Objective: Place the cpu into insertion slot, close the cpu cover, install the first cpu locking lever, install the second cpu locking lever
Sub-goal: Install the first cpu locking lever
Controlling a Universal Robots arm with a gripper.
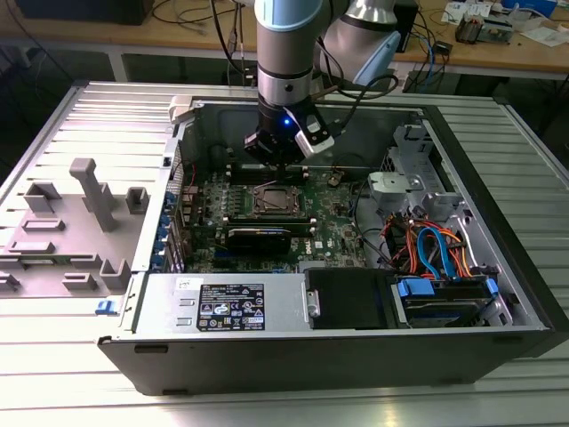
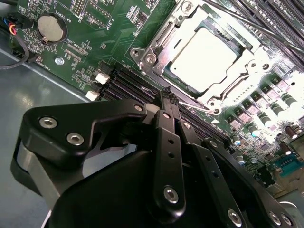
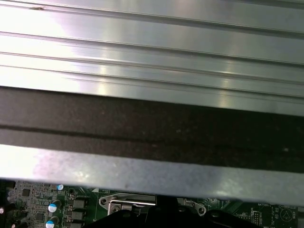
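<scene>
The arm [image 1: 286,40] is a silver-grey tube with pale blue joint caps and a black wrist showing a small blue light. The gripper [image 2: 171,97] is matte black, its linked bars pinned with round silver screws, ending in slim dark jaws.

Exterior view: looks down at an angle from in front of the open computer case [image 1: 293,356], far enough off to take in the whole case, the ribbed table [image 1: 53,116] and the arm [image 1: 289,53] above the motherboard [image 1: 267,222].
Second wrist view: sits just behind the hand [image 2: 168,97], facing along it, close over the green board and the socket [image 2: 204,57].
First wrist view: faces outward, very near a metal wall, probably the case side [image 3: 152,47].
Shared: both wrist views catch the board; the exterior view holds it too.
</scene>
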